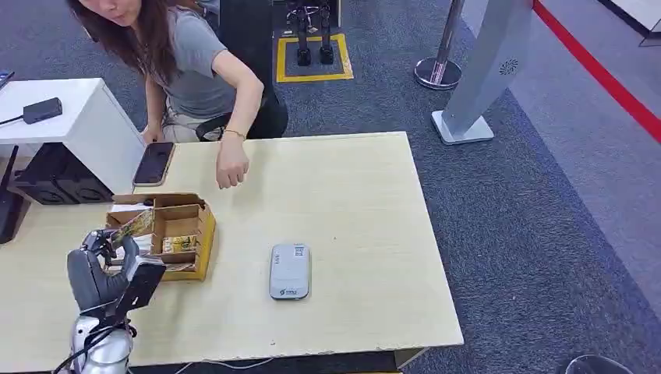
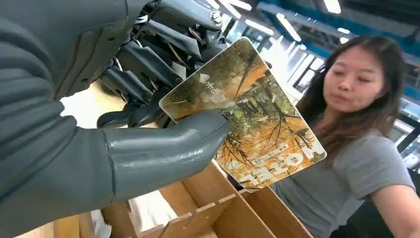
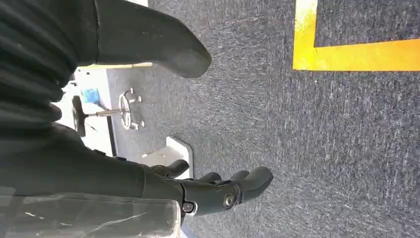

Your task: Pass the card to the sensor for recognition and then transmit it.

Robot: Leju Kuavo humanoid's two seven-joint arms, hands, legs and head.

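Left hand pinches card between thumb and fingers, above wooden organiser box at table left. Sensor flat mid-table. Right hand hangs empty over carpet, fingers loosely apart.

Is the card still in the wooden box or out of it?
Out. The left hand pinches the card above the wooden box; its thumb presses the card's face.
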